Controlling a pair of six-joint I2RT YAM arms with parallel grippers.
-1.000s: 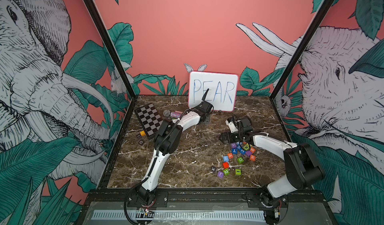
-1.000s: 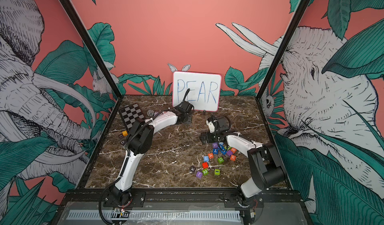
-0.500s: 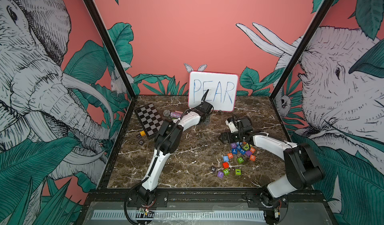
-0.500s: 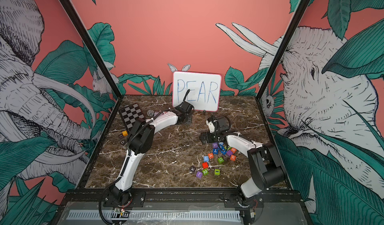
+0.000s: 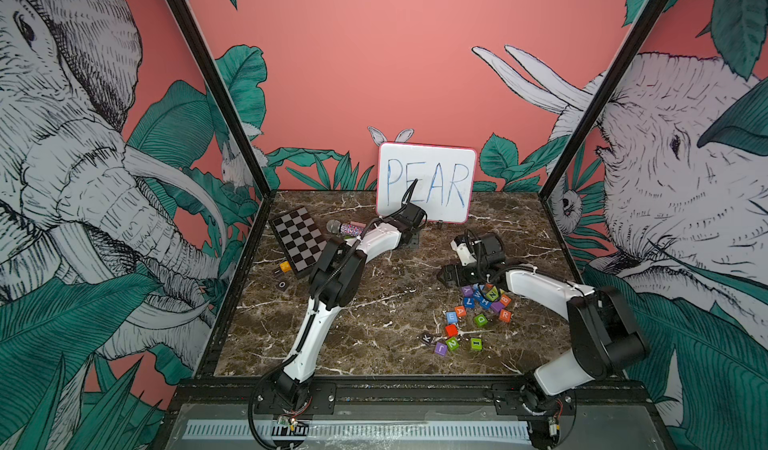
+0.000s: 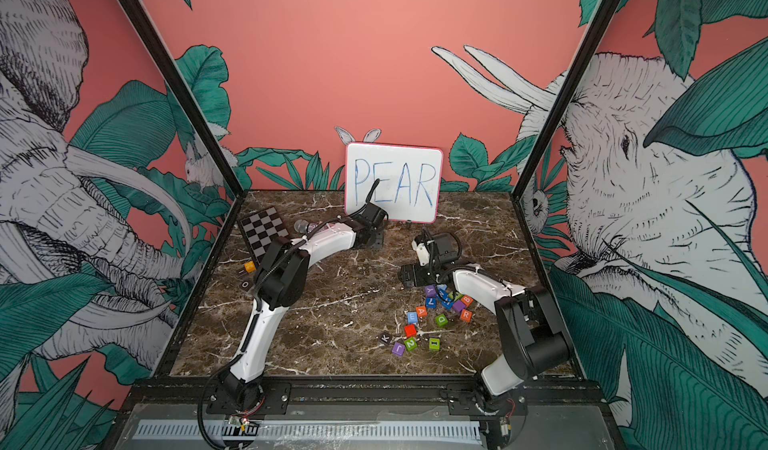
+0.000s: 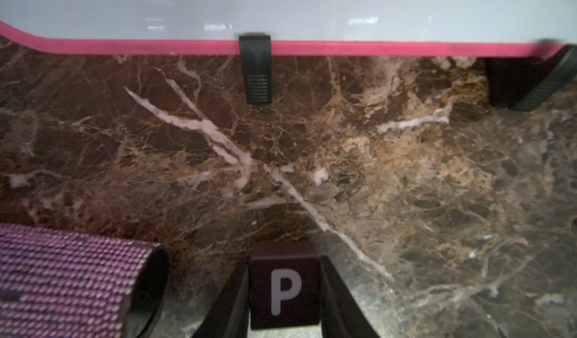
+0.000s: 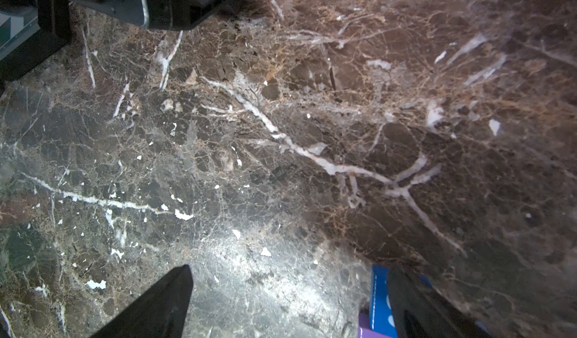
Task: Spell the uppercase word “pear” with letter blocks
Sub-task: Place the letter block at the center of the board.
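A: Where's the P block (image 7: pixel 284 286)?
B: The left wrist view has it best: on the worktop (image 7: pixel 406 180), btw the left gripper (image 7: pixel 284 260) fingers (image 7: pixel 231 302), set narrow, pressed on both its sides. Board (image 7: pixel 312 47) edge is near, glitter mic (image 7: pixel 71 277) beside it. In both top views the left arm (image 5: pixel 374 244) covers it.
A: Other letters?
B: Top views only: E block (image 5: pixel 451 317) and A block (image 5: pixel 460 311) side by side, R block (image 5: pixel 504 315) near, all in the pile by the right arm.
A: Right gripper (image 8: pixel 288 269)?
B: Right wrist view: fingers (image 8: pixel 156 305) wide over bare worktop, blue cube (image 8: pixel 379 299) against one.
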